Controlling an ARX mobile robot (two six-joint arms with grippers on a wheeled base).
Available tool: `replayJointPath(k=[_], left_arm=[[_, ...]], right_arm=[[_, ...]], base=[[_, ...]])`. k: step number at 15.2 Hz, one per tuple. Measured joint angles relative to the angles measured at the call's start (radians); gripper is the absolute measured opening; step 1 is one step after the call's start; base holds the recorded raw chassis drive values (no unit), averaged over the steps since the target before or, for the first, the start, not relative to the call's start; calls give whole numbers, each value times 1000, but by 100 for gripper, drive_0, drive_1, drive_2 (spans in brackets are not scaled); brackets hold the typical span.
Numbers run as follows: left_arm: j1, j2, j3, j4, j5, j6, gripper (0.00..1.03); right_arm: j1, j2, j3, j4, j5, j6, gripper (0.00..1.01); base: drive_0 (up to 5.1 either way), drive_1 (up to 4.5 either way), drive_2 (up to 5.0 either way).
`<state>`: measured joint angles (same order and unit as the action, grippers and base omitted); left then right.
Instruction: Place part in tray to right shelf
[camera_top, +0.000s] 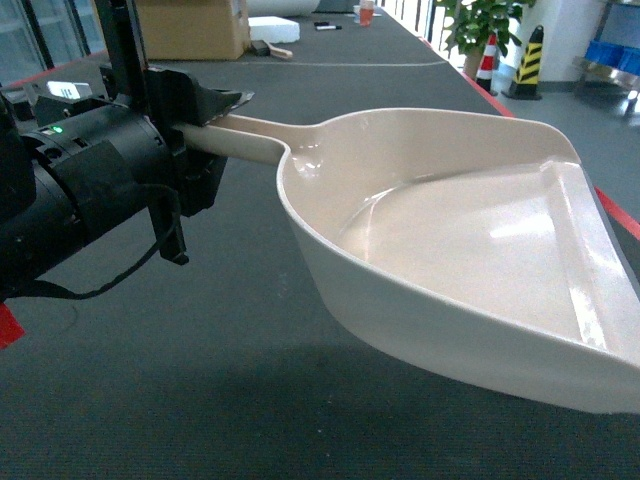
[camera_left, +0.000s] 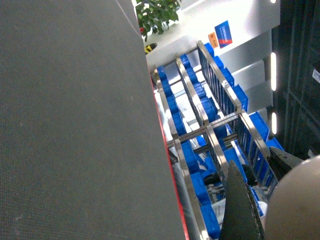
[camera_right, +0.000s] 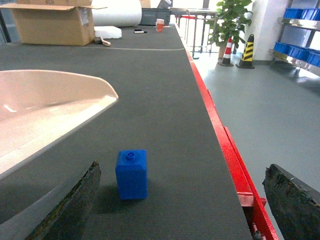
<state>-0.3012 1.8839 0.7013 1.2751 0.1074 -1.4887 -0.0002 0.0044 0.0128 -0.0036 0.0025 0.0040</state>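
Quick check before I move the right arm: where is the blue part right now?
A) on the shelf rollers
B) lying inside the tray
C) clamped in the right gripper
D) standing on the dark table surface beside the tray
D: the right wrist view shows the part upright on the table, outside the tray, ahead of the open right gripper.

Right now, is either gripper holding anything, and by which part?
The left gripper holds the tray by its handle. The right gripper is open and empty; the part sits on the table.
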Motion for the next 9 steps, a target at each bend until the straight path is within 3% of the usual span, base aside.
replayJointPath(k=[4,5,6,7,8,9], left_arm=[[-5,0,2,-27,-13,-4,12],[-5,0,2,-26,-15,-5,12],[-4,0,2,-26,-14,-5,12],[-4,0,2,-25,-18,-4,12],[-6,0,2,-28,-13,-4,12],[-6,0,2,-29,-14,-5,12]], right_arm=[[0,0,0,0,0,0,98],[11,12,10,-52,33,-9,98],[61,138,79,-195,182,-46,98],[21,312,108,-161,208,-105,98],[-53,458,108,-45,130,-153,98],[-103,599,108,83,24,-198,98]], base=[[0,0,0],[0,0,0],[0,0,0],[0,0,0],[0,0,0],[0,0,0]])
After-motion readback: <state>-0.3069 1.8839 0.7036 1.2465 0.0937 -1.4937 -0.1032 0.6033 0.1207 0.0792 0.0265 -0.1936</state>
